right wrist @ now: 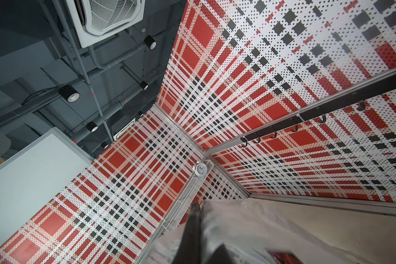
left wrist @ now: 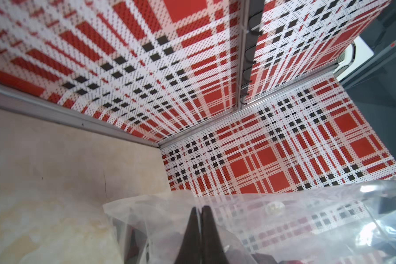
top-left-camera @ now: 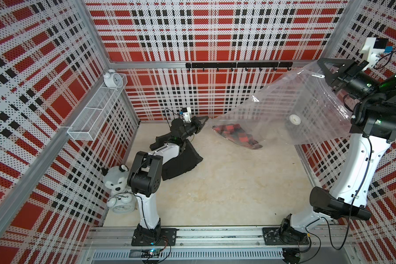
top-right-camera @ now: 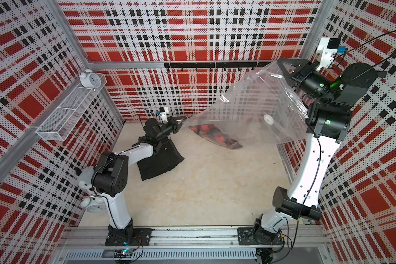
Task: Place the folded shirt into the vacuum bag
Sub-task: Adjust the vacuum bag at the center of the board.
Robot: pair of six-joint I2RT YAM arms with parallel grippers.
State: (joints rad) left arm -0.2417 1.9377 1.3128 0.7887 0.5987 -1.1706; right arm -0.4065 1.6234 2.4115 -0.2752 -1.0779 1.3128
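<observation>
Vacuum bag (top-left-camera: 284, 102): 1, holding 1 plaid shirt (top-left-camera: 236, 136) | left hand (top-left-camera: 206, 118): clamped on bag; right hand (top-left-camera: 319, 61): same | black garment (top-left-camera: 183, 164): 1

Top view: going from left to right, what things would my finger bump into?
Toy dog → black cloth → red checked shirt → round white valve.

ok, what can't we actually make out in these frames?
- Black garment: both top views, left arm covers part.
- Plush toy: both top views, partly behind the left arm.
- Shirt: right wrist view, blurred, cut off by the edge.
- Vacuum bag mouth: clear film, not traceable in any view.
</observation>
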